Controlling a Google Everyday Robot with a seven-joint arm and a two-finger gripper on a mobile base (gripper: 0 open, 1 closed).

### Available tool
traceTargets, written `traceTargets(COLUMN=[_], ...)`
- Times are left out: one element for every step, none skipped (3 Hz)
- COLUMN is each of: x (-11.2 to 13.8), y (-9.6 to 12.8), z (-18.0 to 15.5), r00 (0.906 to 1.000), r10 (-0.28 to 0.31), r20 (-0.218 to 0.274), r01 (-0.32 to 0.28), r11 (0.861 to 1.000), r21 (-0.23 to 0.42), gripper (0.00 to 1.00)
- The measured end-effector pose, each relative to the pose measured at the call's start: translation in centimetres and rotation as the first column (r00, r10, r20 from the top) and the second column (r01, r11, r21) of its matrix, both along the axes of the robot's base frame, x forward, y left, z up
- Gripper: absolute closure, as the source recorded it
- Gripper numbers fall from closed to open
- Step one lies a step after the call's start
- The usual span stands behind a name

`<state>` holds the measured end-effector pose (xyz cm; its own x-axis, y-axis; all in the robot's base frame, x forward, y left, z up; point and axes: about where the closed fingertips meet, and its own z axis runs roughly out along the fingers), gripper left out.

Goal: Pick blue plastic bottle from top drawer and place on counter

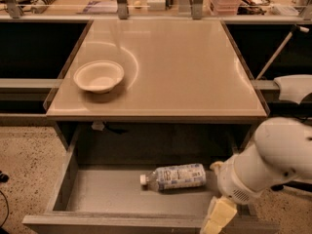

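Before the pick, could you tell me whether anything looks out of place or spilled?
Nothing spilled or damaged. The blue plastic bottle lies on its side in the top drawer; the bowl sits upright on the counter; the gripper is at the drawer's front right.

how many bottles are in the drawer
1. The blue plastic bottle lies on its side in the top drawer, cap pointing left. The gripper is at the drawer's front right corner, right of it. The shadowed back may hide more.
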<state>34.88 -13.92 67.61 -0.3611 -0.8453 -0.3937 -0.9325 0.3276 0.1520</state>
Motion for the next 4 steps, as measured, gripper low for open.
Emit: traceTargets(x=[0.7, 0.8, 2.5, 5.3], y=[0.2, 0.2, 1.1, 2.8], z=[-1.7, -1.5, 1.7, 5.9], r00=[0.999, 0.9989, 0.9944, 0.9911], r10=[-0.036, -0.035, -0.048, -0.05], r20=[0.026, 0.031, 0.095, 0.124], r01=[0.035, 0.035, 0.043, 0.037], r11=[0.999, 0.999, 0.998, 0.994], r21=[0.009, 0.009, 0.053, 0.103], gripper=[0.0, 0.0, 0.0, 0.0])
